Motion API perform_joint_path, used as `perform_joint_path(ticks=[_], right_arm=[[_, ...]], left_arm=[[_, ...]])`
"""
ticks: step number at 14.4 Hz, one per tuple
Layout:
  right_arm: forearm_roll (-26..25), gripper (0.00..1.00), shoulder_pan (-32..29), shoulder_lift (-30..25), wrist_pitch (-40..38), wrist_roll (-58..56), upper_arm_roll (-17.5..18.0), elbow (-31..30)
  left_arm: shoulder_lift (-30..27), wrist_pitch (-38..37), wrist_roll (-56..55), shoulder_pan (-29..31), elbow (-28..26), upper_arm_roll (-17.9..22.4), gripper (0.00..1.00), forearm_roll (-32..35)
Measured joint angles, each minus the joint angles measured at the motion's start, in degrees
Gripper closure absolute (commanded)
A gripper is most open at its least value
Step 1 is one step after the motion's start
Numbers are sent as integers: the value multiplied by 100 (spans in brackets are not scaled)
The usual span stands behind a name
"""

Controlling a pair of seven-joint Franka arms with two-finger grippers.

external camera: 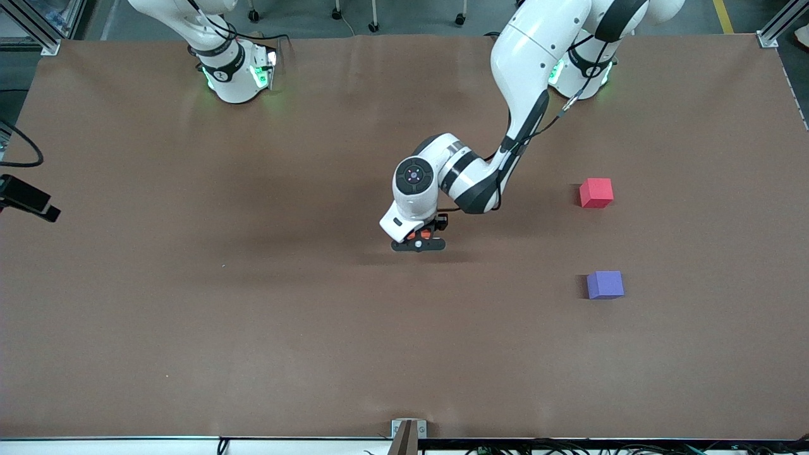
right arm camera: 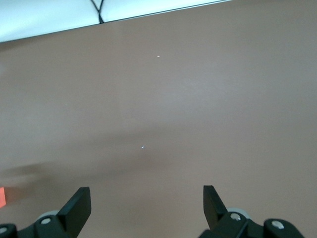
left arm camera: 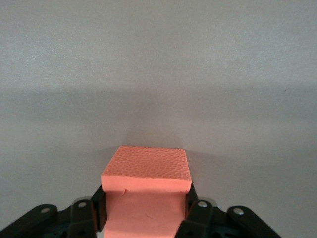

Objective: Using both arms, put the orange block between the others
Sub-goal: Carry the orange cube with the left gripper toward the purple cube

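The orange block point(left arm camera: 148, 171) sits between the black fingers point(left arm camera: 97, 208) of my left gripper point(left arm camera: 144, 201), which is closing on it. In the front view, the left gripper point(external camera: 418, 242) is low at the middle of the brown table point(external camera: 253, 316), and only a sliver of the orange block point(external camera: 417, 236) shows under the hand. The others, a pinkish-red cube point(external camera: 596, 193) and a purple-blue cube point(external camera: 605, 284), stand apart toward the left arm's end, the purple one nearer the front camera. My right gripper point(right arm camera: 147, 203) hangs open over bare table with nothing between its fingers. It is at the edge of the front view.
My right gripper juts in at the right arm's end of the table. A small mount point(external camera: 407, 436) sits at the table's front edge. A gap about one cube wide or more separates the two cubes.
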Motion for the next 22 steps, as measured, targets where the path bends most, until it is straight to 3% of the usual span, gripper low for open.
perform_joint_path(ticks=[5,9,15,22], right_arm=[[0,0,37,-32,12,-288,-93,-105],[-7,0,31,-352,231,-393,-109,-677],[-27,0,31,-716,792,-428,-109,-1357],[-43,0,42,-827,813,-432,-71,-1389]], left_arm=[[-120,-215,-98,302,120,71,68,0],[-646,-842,-65,926,-4,85,68,5],[-1648,-860,122,1588,-1307,83,68,345],[-2450,61,1790,2816,-2833,77,68,365]])
